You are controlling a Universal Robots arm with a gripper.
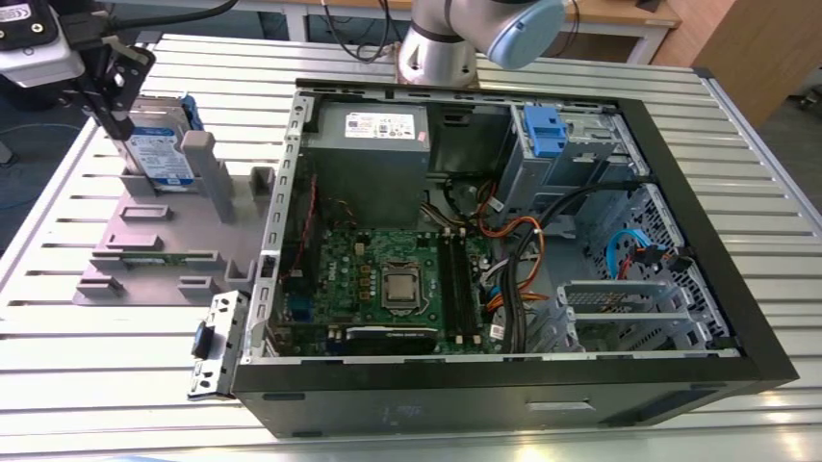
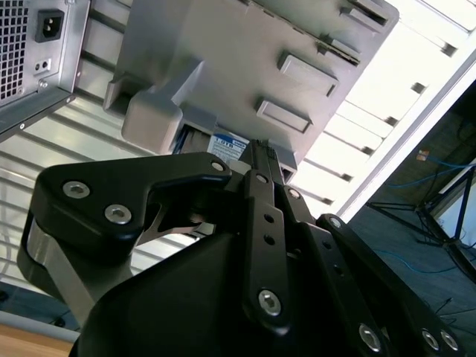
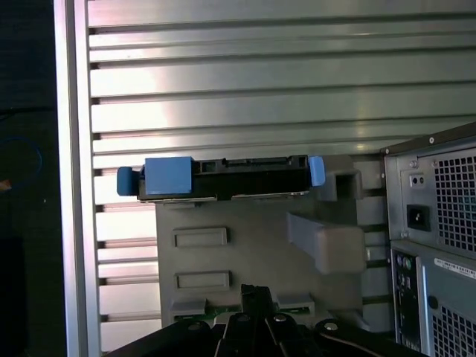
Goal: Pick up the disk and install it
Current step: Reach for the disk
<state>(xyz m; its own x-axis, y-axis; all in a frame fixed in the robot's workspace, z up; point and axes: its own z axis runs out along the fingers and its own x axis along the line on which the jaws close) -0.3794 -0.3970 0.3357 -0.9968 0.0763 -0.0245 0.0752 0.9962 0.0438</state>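
Showing its white-and-blue label [image 1: 160, 156], the disk [image 1: 165, 130] stands upright.

No legible print. White-and-blue label [image 1: 167, 159] on flat silver metal disk [image 1: 144, 135]; white sticker [image 1: 373, 123] on grey metal power-supply box [image 1: 366, 168].

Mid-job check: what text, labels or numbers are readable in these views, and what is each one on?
No text is legible.
White-and-blue label on the disk: print too small to read.
White sticker on the power supply: print blurred.
Strip label on the computer case rear, in the first wrist view: too small to read.
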